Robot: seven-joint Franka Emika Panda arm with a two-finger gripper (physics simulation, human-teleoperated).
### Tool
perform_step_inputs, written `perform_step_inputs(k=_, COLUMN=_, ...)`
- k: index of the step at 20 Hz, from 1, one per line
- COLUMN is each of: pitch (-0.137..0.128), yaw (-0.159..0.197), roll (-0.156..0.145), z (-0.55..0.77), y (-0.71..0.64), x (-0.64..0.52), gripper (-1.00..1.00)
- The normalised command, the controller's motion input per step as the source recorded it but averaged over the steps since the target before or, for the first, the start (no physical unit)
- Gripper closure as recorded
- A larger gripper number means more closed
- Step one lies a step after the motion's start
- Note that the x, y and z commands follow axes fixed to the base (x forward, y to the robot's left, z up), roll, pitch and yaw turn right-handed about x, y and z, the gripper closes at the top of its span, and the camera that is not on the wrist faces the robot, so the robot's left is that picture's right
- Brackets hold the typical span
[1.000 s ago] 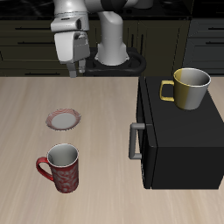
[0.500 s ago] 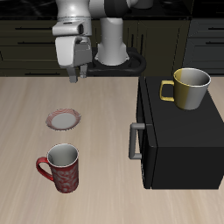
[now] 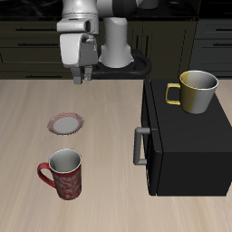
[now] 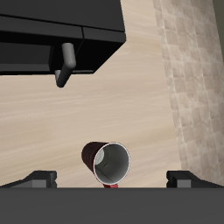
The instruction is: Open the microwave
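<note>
Microwave (image 3: 192,145) sitting shut at the tabletop's (image 3: 100,136) side edge, grey bar handle (image 3: 139,147) facing the middle, yellow mug (image 3: 197,91) standing on top. Gripper (image 3: 81,76) hanging over the back edge, jaws spread, gripping nothing. Red mug (image 3: 63,174) standing near the front edge, small plate (image 3: 66,122) lying behind it.

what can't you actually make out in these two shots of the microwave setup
- Large matte black microwave: exterior view looks down on it, so the door face and window barely show; only the grey bar handle sticks out. Wrist view's edge cuts it off.
- Gripper: too small in the exterior view to judge the jaws.
- Yellow mug on the microwave: absent from the wrist view.
</note>
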Motion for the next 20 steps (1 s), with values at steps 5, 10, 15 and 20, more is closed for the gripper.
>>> perform_step_inputs(k=5, pitch=-0.022, yaw=-0.005, roll=-0.011, z=0.09, y=0.14, x=0.21, gripper=-1.0)
perform_step_inputs(k=10, pitch=-0.026, yaw=0.003, roll=0.002, z=0.07, y=0.11, x=0.14, gripper=-1.0)
perform_step_inputs(k=15, pitch=0.018, yaw=0.003, roll=0.008, z=0.04, y=0.16, x=0.2, gripper=-1.0)
perform_step_inputs(k=20, pitch=0.006, yaw=-0.019, roll=0.011, z=-0.04, y=0.2, x=0.19, gripper=-1.0)
